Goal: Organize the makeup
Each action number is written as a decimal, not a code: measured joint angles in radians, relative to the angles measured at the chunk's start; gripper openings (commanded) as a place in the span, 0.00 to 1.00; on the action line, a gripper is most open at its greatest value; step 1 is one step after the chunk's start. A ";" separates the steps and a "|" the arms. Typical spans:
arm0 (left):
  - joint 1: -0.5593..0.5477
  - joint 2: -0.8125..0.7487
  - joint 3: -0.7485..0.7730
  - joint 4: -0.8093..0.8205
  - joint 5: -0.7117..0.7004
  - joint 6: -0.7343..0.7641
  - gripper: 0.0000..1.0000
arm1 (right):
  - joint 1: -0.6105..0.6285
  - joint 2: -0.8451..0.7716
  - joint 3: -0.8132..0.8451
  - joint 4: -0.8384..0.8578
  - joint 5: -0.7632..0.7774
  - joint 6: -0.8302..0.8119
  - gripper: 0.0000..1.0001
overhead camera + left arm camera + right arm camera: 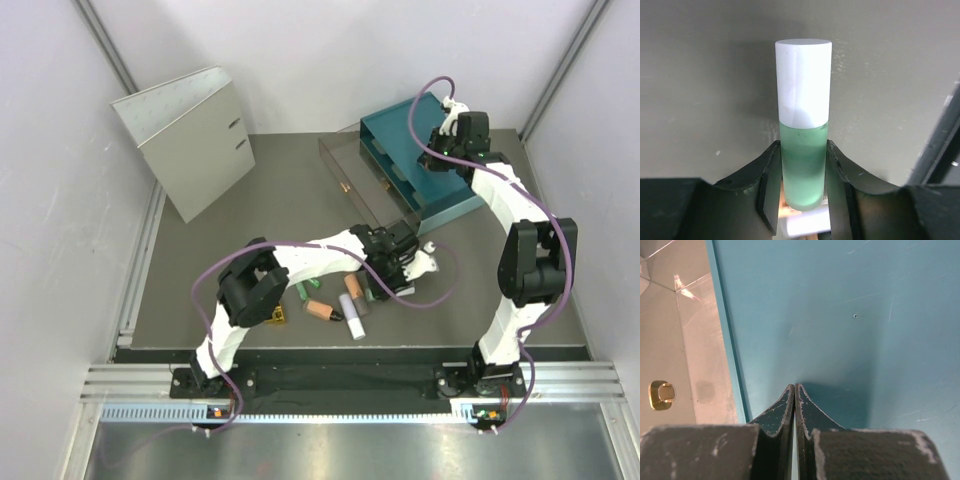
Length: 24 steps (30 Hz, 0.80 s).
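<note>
Clamped low on its green body by the left gripper, the green tube with white cap lies crosswise to the fingers, roughly level, with the cap sticking out to one side. Just in front of that arm, the peach tube and white-lilac tube lie on the table. The right gripper is closed on nothing, far off over the teal drawer box, so carrying this tube probably falls to the left arm.

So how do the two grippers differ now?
The left gripper is shut on the green tube; the right gripper is shut on nothing. The left gripper is over the table; the right gripper is over the teal box. Both are black.
</note>
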 measured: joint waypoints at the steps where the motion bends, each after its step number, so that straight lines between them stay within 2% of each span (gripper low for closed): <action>1: 0.000 -0.015 0.000 -0.001 0.000 -0.006 0.00 | 0.000 0.001 0.001 -0.001 0.000 0.000 0.00; 15: 0.018 -0.184 0.081 0.004 -0.043 -0.096 0.00 | 0.001 0.027 0.040 -0.025 -0.009 0.002 0.00; 24: 0.159 -0.193 0.158 0.074 0.013 -0.206 0.00 | 0.002 0.035 0.053 -0.030 -0.013 0.002 0.00</action>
